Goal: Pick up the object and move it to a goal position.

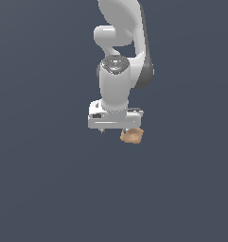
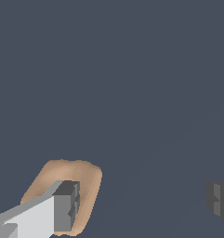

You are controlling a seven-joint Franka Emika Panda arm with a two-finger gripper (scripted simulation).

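The object (image 1: 132,135) is a small tan-orange lumpy block just below the white hand, toward the exterior view's right. My gripper (image 1: 116,127) hangs over it, pointing down. In the wrist view the gripper (image 2: 143,202) is open, its two dark fingertips (image 2: 67,204) far apart. The object (image 2: 81,179) shows behind one fingertip, off to the side of the gap, and nothing lies between the fingers. That finger hides part of the block. Whether the finger touches the block I cannot tell.
A plain dark blue-grey surface (image 1: 49,189) fills both views. The white arm (image 1: 120,28) rises from the hand toward the top of the exterior view. No other objects show.
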